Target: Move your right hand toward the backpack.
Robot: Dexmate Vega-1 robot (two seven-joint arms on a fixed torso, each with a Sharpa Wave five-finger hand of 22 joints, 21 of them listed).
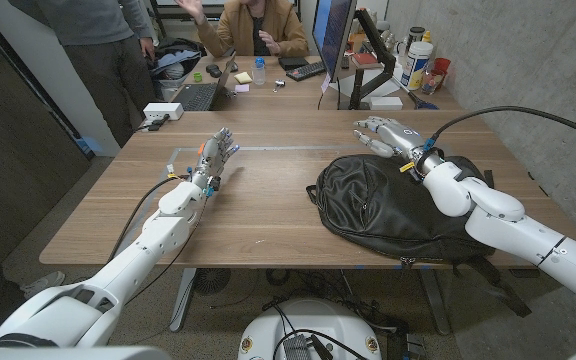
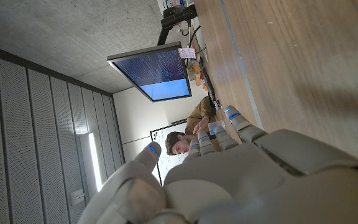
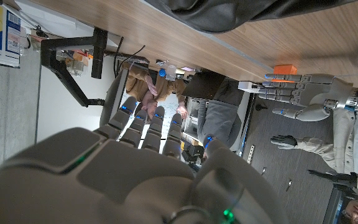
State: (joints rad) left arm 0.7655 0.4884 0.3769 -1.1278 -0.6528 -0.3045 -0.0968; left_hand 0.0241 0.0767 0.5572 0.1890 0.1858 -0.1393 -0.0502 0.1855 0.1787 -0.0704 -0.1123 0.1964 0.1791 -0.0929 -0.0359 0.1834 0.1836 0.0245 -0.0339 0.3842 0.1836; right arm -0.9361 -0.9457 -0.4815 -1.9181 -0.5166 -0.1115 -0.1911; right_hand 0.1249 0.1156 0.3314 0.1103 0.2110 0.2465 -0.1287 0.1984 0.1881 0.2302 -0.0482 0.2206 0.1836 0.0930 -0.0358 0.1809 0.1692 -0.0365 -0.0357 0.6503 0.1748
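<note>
Right hand (image 1: pixel 386 134) seemingly above backpack (image 1: pixel 388 205)

Wooden table (image 1: pixel 268 190), grey concrete wall (image 1: pixel 528 60), monitor (image 1: pixel 334 35), laptop (image 1: pixel 198 95), seated person (image 1: pixel 260 25) behind.

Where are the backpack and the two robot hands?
backpack (image 1: pixel 388 205), head view, middle of its black top.
right robot hand (image 1: pixel 388 135), head view, back of hand.
left robot hand (image 1: pixel 214 158), head view, palm area.

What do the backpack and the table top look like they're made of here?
Backpack: black, likely coated nylon or faux leather; it slumps in soft folds and carries a dull sheen. Table: wood or a wood-look laminate, brown with straight grain lines and a matte finish; the pictures cannot settle solid wood against veneer.
</note>
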